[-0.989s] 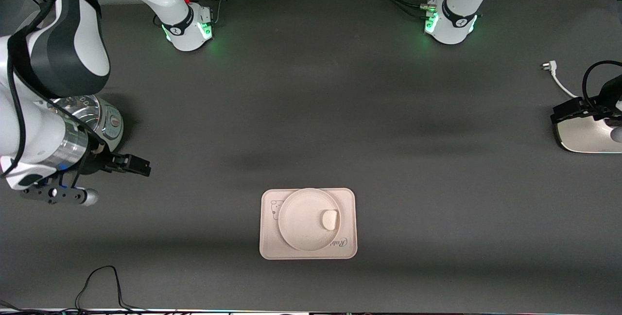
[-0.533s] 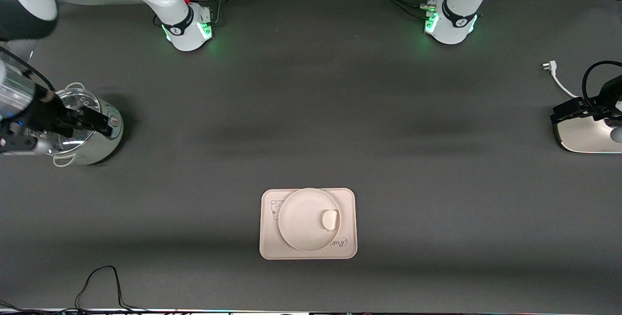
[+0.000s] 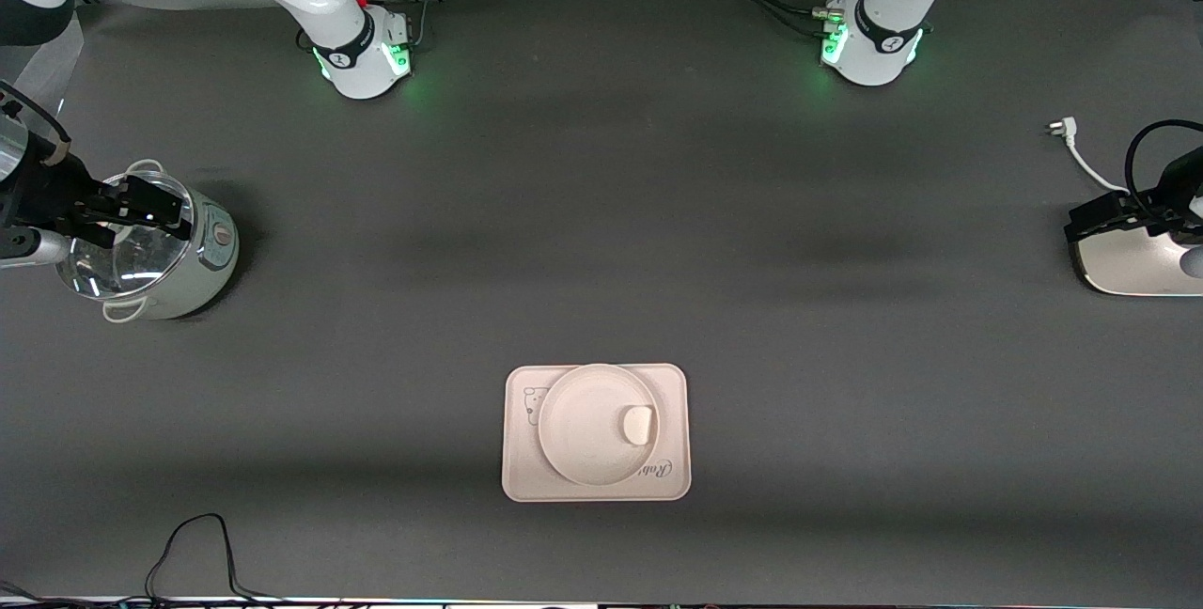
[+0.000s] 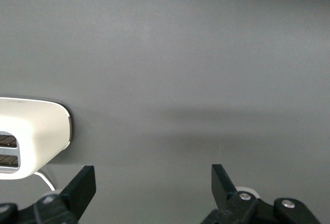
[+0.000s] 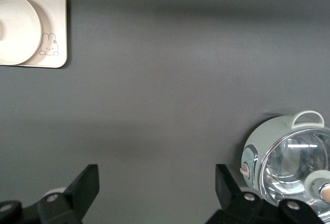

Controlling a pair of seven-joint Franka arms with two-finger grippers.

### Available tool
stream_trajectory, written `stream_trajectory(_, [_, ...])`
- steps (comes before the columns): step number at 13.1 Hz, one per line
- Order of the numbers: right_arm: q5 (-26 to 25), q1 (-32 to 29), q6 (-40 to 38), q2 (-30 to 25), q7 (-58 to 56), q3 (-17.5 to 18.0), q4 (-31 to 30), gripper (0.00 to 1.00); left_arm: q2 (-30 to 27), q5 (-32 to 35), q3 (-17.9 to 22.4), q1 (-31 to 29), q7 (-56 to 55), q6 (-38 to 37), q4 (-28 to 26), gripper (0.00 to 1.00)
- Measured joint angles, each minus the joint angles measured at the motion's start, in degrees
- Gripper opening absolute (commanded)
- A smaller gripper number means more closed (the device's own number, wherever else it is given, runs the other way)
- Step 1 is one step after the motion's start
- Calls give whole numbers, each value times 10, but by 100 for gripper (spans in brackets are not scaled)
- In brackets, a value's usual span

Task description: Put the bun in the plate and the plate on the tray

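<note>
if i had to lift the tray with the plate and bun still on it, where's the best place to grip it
Probably a short edge of the tray, pinching its raised rim from the side. The plate fills most of the tray's middle and overlaps its edge farther from the front camera, while the bun lies in the plate toward the left arm's end. The bare strip with the animal drawing, toward the right arm's end, looks easiest.

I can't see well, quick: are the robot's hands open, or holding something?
Left gripper: open, empty, over the toaster.
Right gripper: open, empty, over the pot.
</note>
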State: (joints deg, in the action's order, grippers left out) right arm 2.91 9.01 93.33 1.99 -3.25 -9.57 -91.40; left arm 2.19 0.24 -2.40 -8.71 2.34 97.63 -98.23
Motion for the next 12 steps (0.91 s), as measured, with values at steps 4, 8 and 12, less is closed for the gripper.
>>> stream_trajectory(4, [0, -1, 0, 0, 0, -1, -2, 100, 0, 0, 0, 0, 0, 30, -3, 100])
stream_trajectory(8, [-4, -3, 2, 3, 0, -5, 8, 100, -1, 1, 0, 0, 0, 41, -3, 100])
stream_trajectory(12, [-5, -4, 0, 4, 0, -6, 12, 100, -1, 1, 0, 0, 1, 44, -2, 100])
